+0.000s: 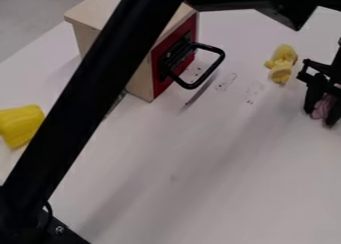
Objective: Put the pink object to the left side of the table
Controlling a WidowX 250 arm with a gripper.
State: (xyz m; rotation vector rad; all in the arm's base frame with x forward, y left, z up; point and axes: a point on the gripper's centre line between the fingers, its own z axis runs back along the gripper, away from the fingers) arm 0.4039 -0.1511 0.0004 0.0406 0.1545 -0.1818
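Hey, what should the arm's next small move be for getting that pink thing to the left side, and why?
Probably tighten the gripper gently before any lift: the pink object sits within it, but I can't tell whether it's held firmly enough to carry.

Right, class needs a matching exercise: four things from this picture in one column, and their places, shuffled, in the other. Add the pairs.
A. Pink object
B. Black handle
C. Large yellow object
D. Small yellow toy

1. At the view's left edge
2. On the table, between the wooden box and the claw
3. Between the claw's fingers
4. On the box's red front

Pairs: A-3, B-4, C-1, D-2
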